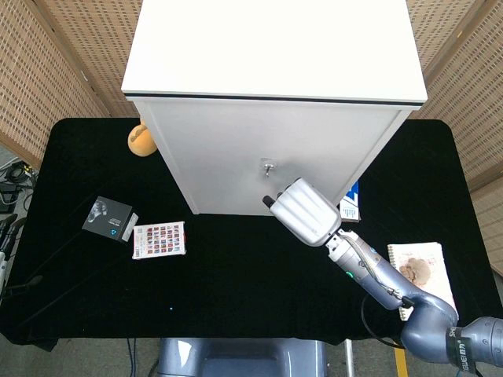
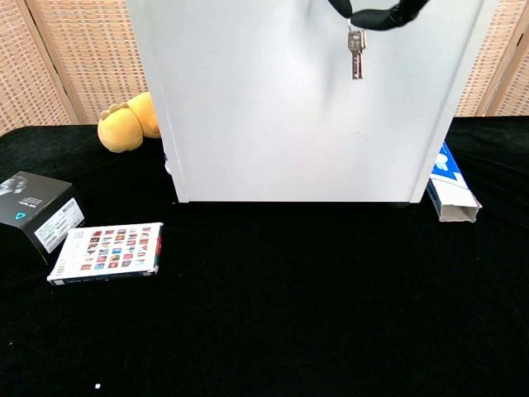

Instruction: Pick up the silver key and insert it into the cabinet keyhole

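At the top centre-right of the chest view, the right hand's dark fingers [image 2: 376,12] curl closed around the silver key [image 2: 356,55], which hangs down in front of the white cabinet [image 2: 273,124]. In the head view, the right hand [image 1: 305,210] sits mid-frame, just below right of the keyhole [image 1: 269,166]. The black surface [image 1: 236,275] carries a colourful card box [image 1: 159,239] at lower left.

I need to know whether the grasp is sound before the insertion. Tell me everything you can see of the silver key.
The silver key is a small metal key, shiny and pale. In the chest view it hangs blade down, roughly upright, from the dark fingertips of the right hand, which pinch its top. It hangs in front of the white cabinet door, clear of the table. The keyhole shows only in the head view, just above the hand.
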Robot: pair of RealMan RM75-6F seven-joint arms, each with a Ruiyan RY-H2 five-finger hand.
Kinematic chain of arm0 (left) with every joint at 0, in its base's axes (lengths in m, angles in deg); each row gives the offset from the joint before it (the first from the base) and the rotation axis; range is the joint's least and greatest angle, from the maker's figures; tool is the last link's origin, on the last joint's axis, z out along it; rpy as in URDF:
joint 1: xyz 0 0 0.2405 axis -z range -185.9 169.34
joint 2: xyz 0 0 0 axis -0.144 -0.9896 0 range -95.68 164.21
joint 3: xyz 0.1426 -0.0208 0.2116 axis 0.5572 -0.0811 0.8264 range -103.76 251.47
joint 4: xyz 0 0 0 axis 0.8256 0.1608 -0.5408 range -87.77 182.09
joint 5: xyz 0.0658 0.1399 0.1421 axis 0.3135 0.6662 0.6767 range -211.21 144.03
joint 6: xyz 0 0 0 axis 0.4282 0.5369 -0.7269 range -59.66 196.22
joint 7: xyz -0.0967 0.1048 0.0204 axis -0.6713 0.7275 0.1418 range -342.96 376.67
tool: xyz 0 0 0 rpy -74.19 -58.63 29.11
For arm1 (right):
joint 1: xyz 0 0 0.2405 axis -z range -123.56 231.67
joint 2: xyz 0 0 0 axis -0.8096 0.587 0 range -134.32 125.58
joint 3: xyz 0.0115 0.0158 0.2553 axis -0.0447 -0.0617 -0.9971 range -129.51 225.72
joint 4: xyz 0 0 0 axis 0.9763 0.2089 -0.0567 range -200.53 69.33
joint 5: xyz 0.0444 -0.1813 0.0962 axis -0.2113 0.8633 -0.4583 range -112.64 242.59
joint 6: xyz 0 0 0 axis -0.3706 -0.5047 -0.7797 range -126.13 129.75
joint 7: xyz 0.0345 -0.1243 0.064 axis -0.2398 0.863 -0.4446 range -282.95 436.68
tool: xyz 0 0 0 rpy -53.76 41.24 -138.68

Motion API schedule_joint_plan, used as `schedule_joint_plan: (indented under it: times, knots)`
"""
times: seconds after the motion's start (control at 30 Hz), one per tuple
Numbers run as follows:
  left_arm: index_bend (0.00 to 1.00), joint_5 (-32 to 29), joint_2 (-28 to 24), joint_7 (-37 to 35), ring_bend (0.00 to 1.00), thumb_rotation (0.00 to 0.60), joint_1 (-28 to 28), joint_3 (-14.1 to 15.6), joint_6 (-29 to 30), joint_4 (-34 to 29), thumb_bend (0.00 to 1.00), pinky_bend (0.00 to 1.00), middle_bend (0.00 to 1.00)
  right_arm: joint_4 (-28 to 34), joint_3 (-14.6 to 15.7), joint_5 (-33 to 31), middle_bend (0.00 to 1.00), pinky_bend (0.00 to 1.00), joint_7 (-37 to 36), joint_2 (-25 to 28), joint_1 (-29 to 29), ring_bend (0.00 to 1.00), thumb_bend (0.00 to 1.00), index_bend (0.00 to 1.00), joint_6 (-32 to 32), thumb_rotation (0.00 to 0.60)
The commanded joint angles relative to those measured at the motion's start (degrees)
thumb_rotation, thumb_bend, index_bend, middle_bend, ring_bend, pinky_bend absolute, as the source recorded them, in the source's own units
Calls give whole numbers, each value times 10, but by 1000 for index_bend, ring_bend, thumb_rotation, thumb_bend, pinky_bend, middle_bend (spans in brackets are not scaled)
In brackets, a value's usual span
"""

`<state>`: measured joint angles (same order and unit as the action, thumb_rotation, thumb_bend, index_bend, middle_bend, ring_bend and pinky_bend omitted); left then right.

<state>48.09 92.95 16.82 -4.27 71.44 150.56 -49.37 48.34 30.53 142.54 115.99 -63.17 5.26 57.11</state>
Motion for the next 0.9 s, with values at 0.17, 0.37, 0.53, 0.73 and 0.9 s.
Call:
schedule_joint_plan:
  times: [0.17, 0.37, 0.53, 0.73, 0.9]
  knots:
    - [0, -4, 1, -1, 0, 600, 4, 0, -9, 3, 0, 0, 0, -9, -10, -42, 874, 1000, 40, -13, -21, 874, 595, 661, 7, 600]
    - [0, -7, 1, -3, 0, 600, 5, -1, -11, 4, 0, 0, 0, -24, -15, -66, 873, 1000, 73, -27, -36, 874, 596, 666, 23, 600]
    - [0, -8, 0, -5, 0, 600, 5, -1, -12, 6, 0, 0, 0, -26, -19, -77, 873, 1000, 76, -30, -39, 874, 597, 670, 38, 600]
    - [0, -8, 0, -4, 0, 600, 6, -1, -11, 6, 0, 0, 0, -20, -22, -76, 874, 1000, 70, -29, -41, 874, 596, 674, 52, 600]
    - [0, -7, 2, 0, 0, 600, 6, 0, -11, 5, 0, 0, 0, -26, -16, -59, 876, 1000, 88, -49, -48, 874, 598, 678, 69, 600]
